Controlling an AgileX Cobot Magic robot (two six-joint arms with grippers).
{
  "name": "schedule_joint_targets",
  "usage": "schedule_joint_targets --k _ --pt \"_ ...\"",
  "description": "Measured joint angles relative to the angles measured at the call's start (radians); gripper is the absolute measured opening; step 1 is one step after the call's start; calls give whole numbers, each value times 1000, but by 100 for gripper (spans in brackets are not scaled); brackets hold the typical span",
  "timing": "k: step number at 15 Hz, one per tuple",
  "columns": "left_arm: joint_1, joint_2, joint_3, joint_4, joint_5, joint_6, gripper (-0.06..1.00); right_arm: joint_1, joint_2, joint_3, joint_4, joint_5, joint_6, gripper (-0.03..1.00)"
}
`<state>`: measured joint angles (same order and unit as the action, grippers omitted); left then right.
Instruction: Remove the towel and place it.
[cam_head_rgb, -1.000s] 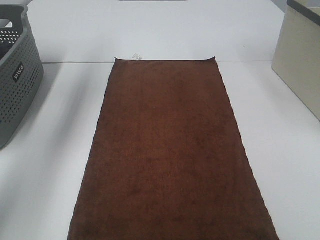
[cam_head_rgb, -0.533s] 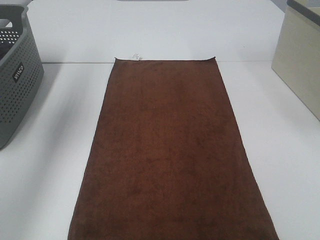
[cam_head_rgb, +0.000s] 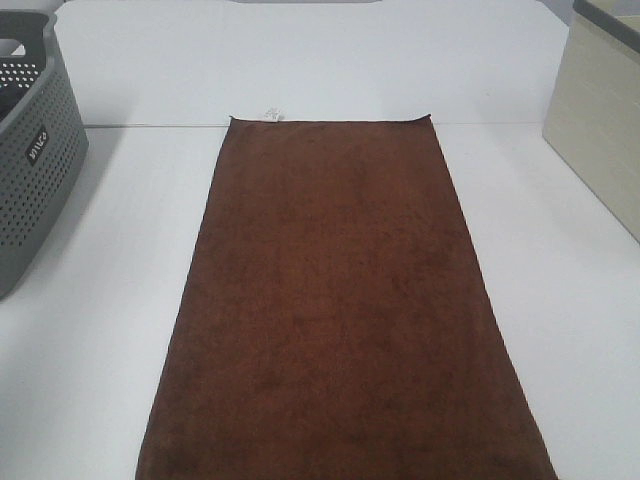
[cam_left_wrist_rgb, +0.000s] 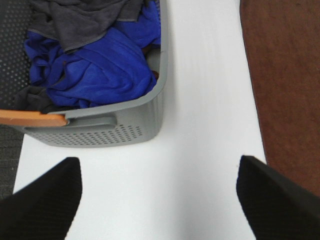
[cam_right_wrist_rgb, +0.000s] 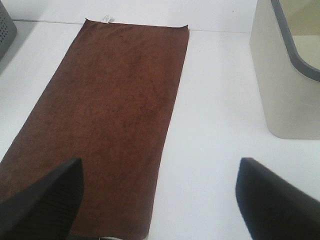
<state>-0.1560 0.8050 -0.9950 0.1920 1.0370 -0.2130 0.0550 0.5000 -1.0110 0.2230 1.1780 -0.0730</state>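
Towel is what we see lying flat and fully spread on the white worktop, its long sides running away from the high camera and its far short edge carrying a small white tag.

At the far left of the high view stands a grey perforated basket, well apart from the towel's left edge, with bare worktop between them. Our left wrist camera looks down into that basket: it holds crumpled blue cloth with a grey cloth lying over it, and an orange strip sits at its near rim. The left pincer hangs over bare worktop beside the basket, fingers spread wide with nothing between them; a strip of the towel shows along one side of that view.

In the middle, the towel also fills much of our right wrist view, unwrinkled, its tag at the far edge. The right pincer is likewise spread wide and holds nothing, one finger over the towel's near end, the other over bare worktop.

At the far right stands a beige bin with a dark rim, near the towel but not touching it; the right wrist view shows the same bin.
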Motion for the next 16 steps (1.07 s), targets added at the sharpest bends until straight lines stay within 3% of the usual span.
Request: schedule_joint_targets --k 4,8,10,12,16 --pt "0 -454 237 31 10 25 77 0 -278 174 0 23 1 80" --pt "0 -794 329 23 101 49 77 0 -438 334 -15 23 -10 80" --pt "0 -809 353 -56 126 122 77 0 -501 409 -26 25 -11 80" --pt "0 -809 421 -163 60 204 77 0 -504 467 -37 7 -21 80" --pt "0 -809 498 -192 19 213 77 0 -504 509 -65 -102 -28 80"
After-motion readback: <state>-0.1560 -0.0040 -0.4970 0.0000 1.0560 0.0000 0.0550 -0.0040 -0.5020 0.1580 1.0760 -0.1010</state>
